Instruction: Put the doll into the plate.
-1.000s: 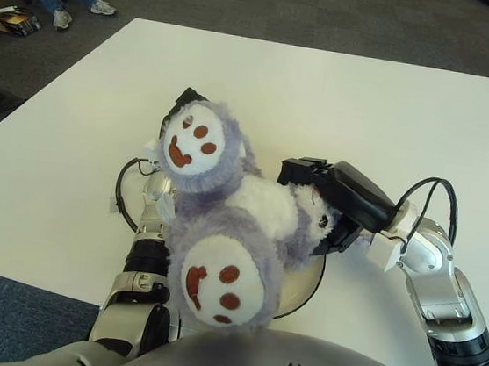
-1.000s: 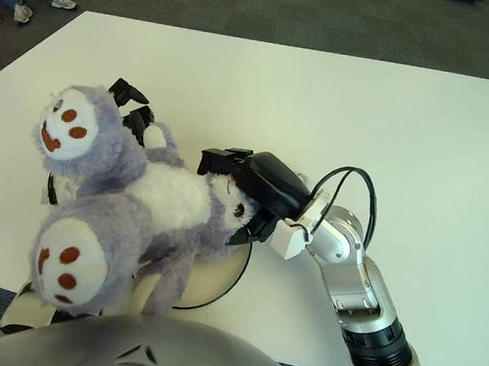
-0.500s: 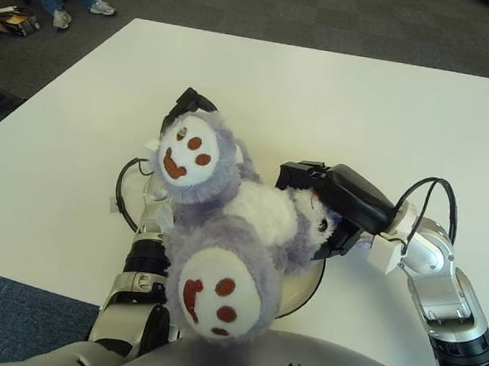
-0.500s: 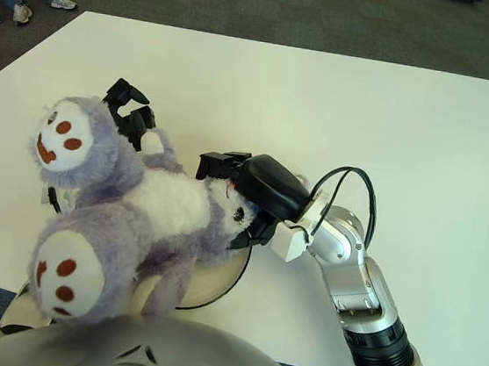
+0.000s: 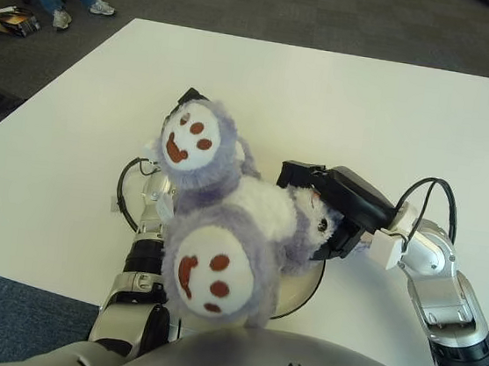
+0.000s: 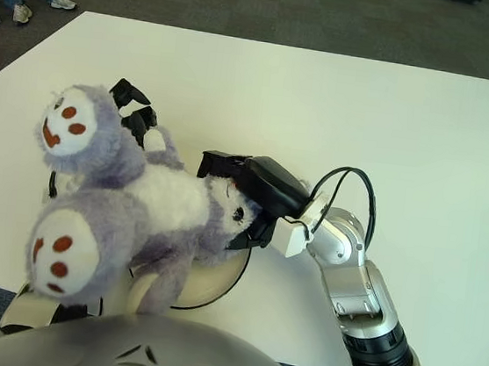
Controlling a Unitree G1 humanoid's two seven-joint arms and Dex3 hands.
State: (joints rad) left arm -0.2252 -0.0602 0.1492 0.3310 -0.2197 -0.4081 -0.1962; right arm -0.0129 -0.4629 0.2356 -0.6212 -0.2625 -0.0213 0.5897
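My right hand (image 6: 232, 175) has its black fingers (image 6: 214, 159) curled over the head end of the fluffy purple and white stuffed doll (image 5: 250, 215), so I judge it is gripping the doll there to keep the head from flopping away. My left hand (image 6: 134, 109) shows behind the doll's upper foot, with its dark fingers (image 6: 127, 93) poking up past the fur. I think it is propping that side, but the doll hides most of it, so I cannot tell if it is really squeezing. The doll lies on its back, tipped so that both big round feet with white soles and red-brown spots point up toward my camera. That is why they look so large and cover much of the view. Its white tummy is in the middle and its small face is tucked under my right hand. Below the doll I can see part of the round cream plate with a dark rim (image 5: 301, 293), near the front edge of the white worktop (image 5: 410, 122). The doll looks to be over the plate, and its body may already touch it, but I cannot be sure. I think the job is nearly done, and letting go gently comes next.
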